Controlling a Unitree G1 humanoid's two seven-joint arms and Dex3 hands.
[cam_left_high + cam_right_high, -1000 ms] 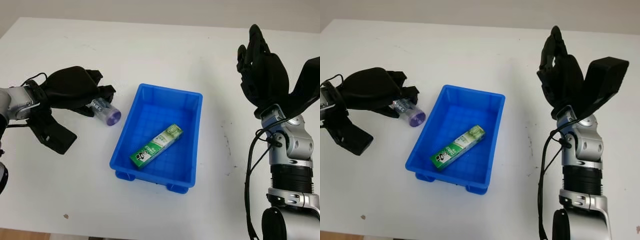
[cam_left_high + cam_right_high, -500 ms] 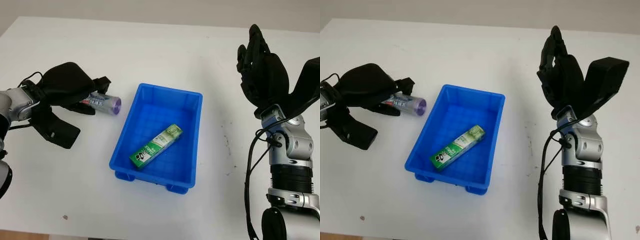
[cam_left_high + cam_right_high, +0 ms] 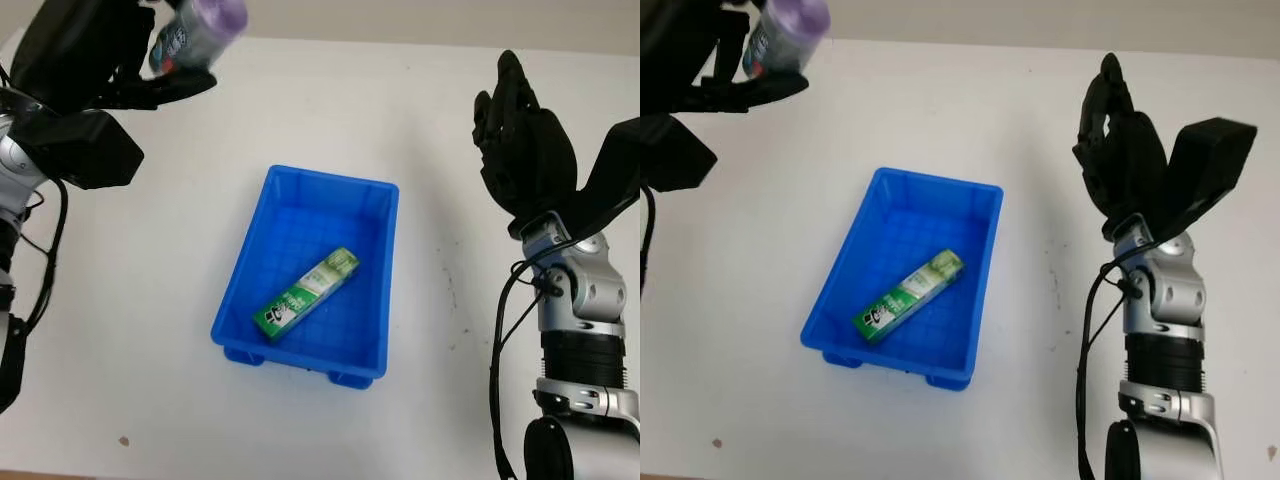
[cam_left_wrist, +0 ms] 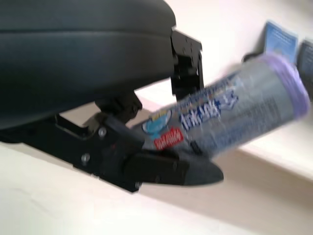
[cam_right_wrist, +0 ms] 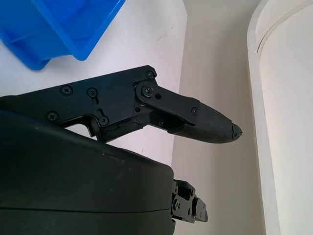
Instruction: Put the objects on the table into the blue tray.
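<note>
Left hand (image 3: 95, 50) raised high over the table's far left corner, forearm coming up along the left edge, fingers (image 4: 161, 169) curled around a bottle (image 4: 230, 115), purple end tilted up. Right hand (image 3: 522, 150) open, held level above the table's right side, fingers pointing forward to the far edge, wrist and forearm reaching forward behind it near the front right edge.

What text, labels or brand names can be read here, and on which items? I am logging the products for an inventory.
Bottle held up in the left hand: blue lettering and a red badge on its label, too blurred to read.
Green box lying in the blue tray: printed markings, too small to read.
Right hand, open, raised beside the tray: no text.
</note>
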